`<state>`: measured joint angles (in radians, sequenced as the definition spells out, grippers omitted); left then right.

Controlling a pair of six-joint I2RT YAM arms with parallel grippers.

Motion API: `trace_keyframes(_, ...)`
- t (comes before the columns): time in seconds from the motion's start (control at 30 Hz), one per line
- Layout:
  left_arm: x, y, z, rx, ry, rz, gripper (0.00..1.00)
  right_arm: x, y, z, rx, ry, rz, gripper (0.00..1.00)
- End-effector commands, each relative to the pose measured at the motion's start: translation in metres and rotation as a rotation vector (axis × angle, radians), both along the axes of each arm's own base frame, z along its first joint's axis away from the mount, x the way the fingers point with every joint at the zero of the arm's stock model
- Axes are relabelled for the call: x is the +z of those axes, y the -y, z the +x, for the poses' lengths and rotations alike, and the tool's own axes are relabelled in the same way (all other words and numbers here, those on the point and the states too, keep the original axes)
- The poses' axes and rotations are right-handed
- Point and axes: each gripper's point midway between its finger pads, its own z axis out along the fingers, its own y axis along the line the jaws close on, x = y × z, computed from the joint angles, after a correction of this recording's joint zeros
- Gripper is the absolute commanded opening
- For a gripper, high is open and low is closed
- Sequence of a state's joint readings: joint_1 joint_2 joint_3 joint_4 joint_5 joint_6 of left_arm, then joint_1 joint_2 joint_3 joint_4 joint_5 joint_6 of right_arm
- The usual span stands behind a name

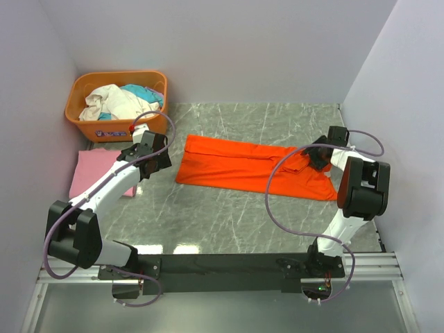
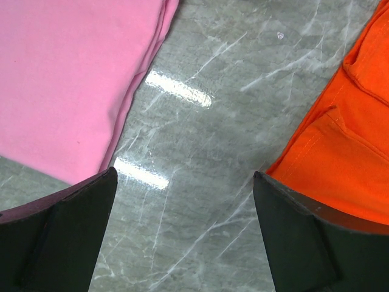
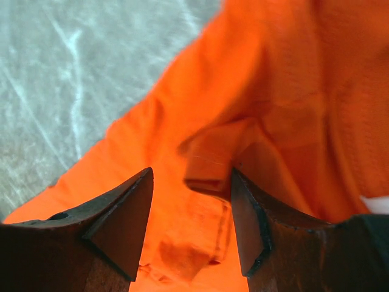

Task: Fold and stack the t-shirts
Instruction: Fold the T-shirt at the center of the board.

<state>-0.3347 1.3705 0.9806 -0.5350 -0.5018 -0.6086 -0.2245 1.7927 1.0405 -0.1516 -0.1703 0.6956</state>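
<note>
In the overhead view the counter (image 1: pixel 229 222) fills the middle of the frame. A basket (image 1: pixel 104 130) sits at the upper left, in the back corner, with a heap of clothes (image 1: pixel 114 103) in it. Just below the basket, at the left edge, lies the folded t-shirt (image 1: pixel 94 170). The spread t-shirt (image 1: pixel 236 163) lies across the centre and reaches toward the right. The left jaws hang over bare counter between the two shirts, touching neither. The right jaws sit over the spread t-shirt's right end, with a raised fold of it between them.
</note>
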Motion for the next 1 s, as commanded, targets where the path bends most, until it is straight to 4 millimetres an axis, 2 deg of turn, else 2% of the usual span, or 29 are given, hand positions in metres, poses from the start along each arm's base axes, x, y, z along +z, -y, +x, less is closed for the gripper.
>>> trace_keyframes(0.0, 0.007, -0.002, 0.007, 0.002, 0.028, 0.013, 0.99, 0.021, -0.004, 0.024, 0.032, 0.072, -0.017, 0.61)
trace_keyframes(0.23, 0.006, -0.002, 0.007, -0.001, 0.026, 0.013, 1.0, 0.031, -0.016, 0.037, 0.064, 0.099, 0.005, 0.6)
trace_keyframes(0.37, 0.005, -0.002, 0.007, -0.002, 0.021, 0.013, 1.0, 0.049, -0.026, 0.052, 0.095, 0.158, 0.052, 0.6)
trace_keyframes(0.5, 0.005, -0.001, 0.007, -0.006, 0.019, 0.011, 0.99, 0.066, -0.03, 0.057, 0.123, 0.193, 0.053, 0.6)
trace_keyframes(0.6, 0.006, 0.0, 0.007, -0.008, 0.023, 0.006, 1.0, 0.077, -0.022, 0.052, 0.11, 0.2, 0.003, 0.6)
trace_keyframes(0.73, 0.008, 0.001, 0.007, -0.011, 0.029, 0.0, 1.0, 0.07, -0.015, 0.03, 0.08, 0.155, -0.046, 0.6)
trace_keyframes(0.97, 0.01, 0.002, 0.005, -0.019, 0.033, -0.01, 0.99, 0.051, -0.02, 0.004, 0.062, 0.119, -0.027, 0.6)
